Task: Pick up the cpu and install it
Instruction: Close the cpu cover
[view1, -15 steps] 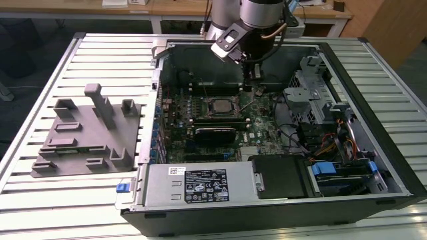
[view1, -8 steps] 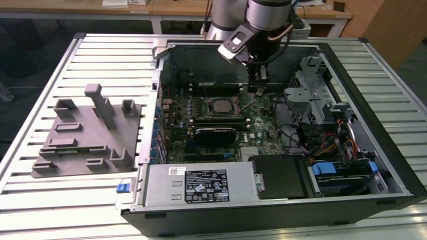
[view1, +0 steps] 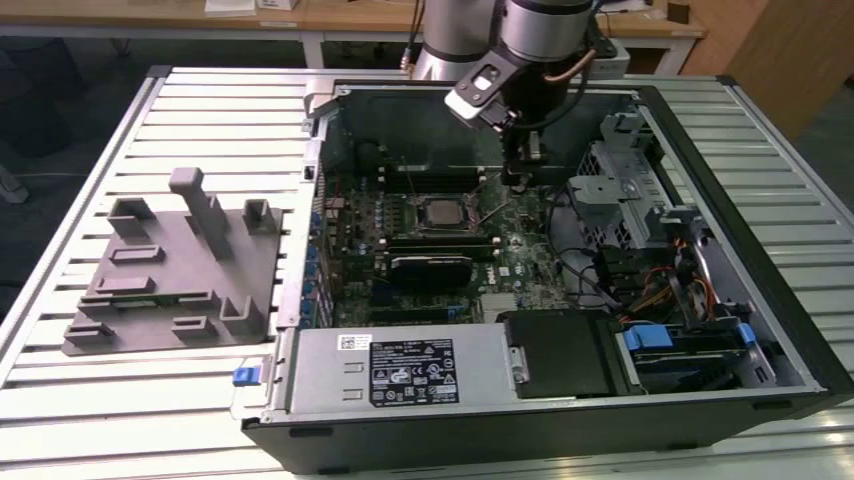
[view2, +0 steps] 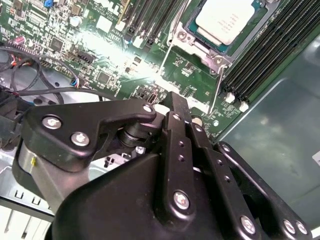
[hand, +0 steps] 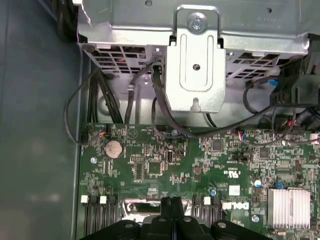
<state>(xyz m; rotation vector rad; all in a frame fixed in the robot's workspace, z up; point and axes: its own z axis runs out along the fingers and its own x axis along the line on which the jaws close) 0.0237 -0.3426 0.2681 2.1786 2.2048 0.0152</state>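
Observation:
The cpu (view1: 443, 210) is a pale silver square lying flat in the black-framed socket on the green motherboard (view1: 400, 225) inside the open computer case. In the second wrist view the cpu (view2: 225, 20) sits in its socket frame, apart from my fingers (view2: 179, 116). My gripper (view1: 519, 178) hangs over the board to the exterior view's right of the socket, a short way from the cpu. Its black fingers (hand: 169, 204) are pressed together with nothing between them, so the gripper (hand: 172, 202) is shut and empty.
A grey fixture block (view1: 174, 270) lies on the slatted table at the exterior view's left. Inside the case are a power supply (view1: 400, 370), a metal drive cage (view1: 627, 190), loose black cables (hand: 160, 110), memory slots (view2: 260, 60) and a heatsink (hand: 287, 207).

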